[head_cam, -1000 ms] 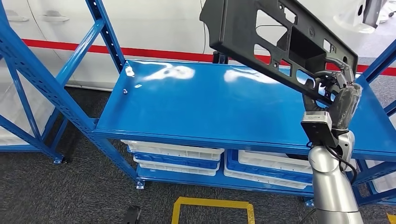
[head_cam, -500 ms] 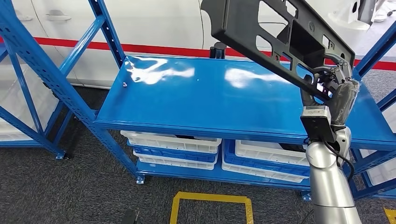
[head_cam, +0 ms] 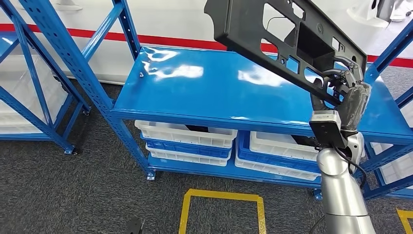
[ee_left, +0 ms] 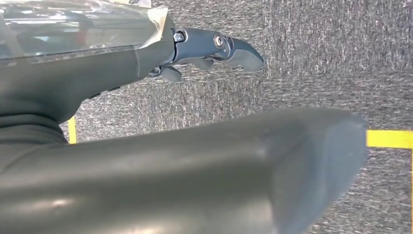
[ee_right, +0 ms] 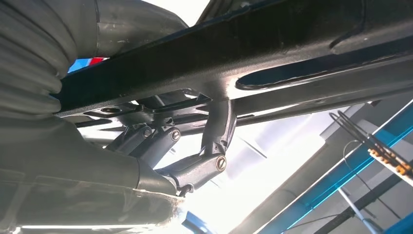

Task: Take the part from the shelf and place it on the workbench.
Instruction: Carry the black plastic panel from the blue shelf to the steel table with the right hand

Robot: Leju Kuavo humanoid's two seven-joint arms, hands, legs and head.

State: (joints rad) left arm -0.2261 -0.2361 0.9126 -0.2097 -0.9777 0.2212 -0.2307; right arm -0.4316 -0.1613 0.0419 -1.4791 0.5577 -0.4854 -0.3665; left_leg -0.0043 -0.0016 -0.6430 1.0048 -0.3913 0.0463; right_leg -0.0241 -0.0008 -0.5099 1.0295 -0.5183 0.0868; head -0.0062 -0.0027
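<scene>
A large black plastic part (head_cam: 272, 34) with several cut-outs hangs tilted above the blue shelf top (head_cam: 204, 87), its upper end running out of the head view. My right hand (head_cam: 347, 92) grips its lower right edge. In the right wrist view the dark fingers (ee_right: 214, 141) hook around a bar of the part (ee_right: 272, 53). My left hand (ee_left: 214, 46) hangs over grey carpet, its fingers extended and holding nothing.
Blue shelf uprights (head_cam: 73, 58) stand at the left and right. White and blue trays (head_cam: 187, 141) are stacked under the shelf top. A yellow floor marking (head_cam: 221, 209) lies on the carpet in front. A white car body stands behind a red barrier belt.
The whole view has shifted, so the camera moved; the shelf now sits slightly further right in the picture. My right hand keeps its grip on the black part.
</scene>
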